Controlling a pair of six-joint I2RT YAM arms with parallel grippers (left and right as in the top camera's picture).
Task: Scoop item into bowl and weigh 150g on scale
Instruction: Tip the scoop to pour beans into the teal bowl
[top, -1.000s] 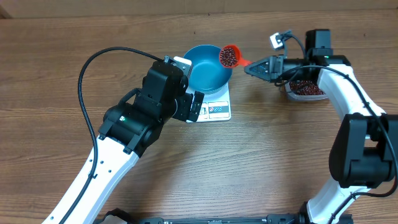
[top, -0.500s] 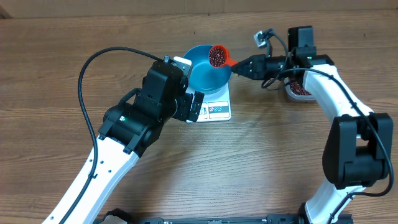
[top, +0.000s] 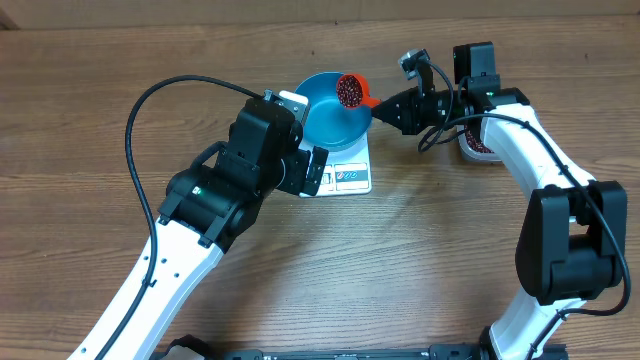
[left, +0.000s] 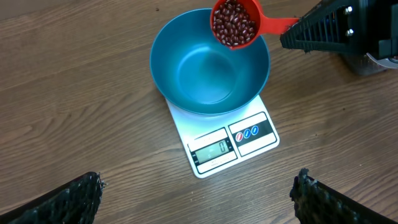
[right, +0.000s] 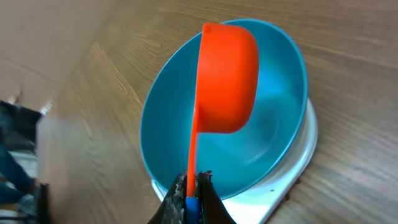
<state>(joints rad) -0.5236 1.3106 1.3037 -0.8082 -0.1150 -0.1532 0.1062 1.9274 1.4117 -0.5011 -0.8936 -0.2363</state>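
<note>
**Clerk:** Largest entry first?

**Checker:** One wooden table (top: 90, 60), bearing everything else. Next, the left gripper (left: 196, 183): jaws spread wide, holding nothing, hovering on the near side of the scale and looking down on it. Then the right gripper (top: 390, 108): clamped tight on the handle of an orange scoop (right: 227, 74), reaching in from the right.

**Clerk:** Next down?

**Checker:** The scale (left: 230, 146): white, flat on the table, its display facing the left arm and showing what looks like zero. The bowl (left: 205, 74): blue, seated on the scale's platform and covering most of it. Its inside is bare.

**Clerk:** And the container?

**Checker:** One clear tub (top: 478, 147), off to the right of the scale and apart from it. The right arm partly hides it, and a dark red fill just shows inside.

**Clerk:** Smallest entries?

**Checker:** The scoop is held mouth up over the bowl's far right rim, above it rather than touching, as far as I can tell. The beans (left: 234, 23) are a heaped load inside the scoop, with none on the table that I can see.

**Clerk:** Progress?

**Checker:** Early, by my reckoning. Done: bowl placed, scale apparently zeroed, one load raised over the bowl. Outstanding: tip it in, read the display, then add or remove beans until the target weight shows. One scoop looks unlikely to be enough.
</note>
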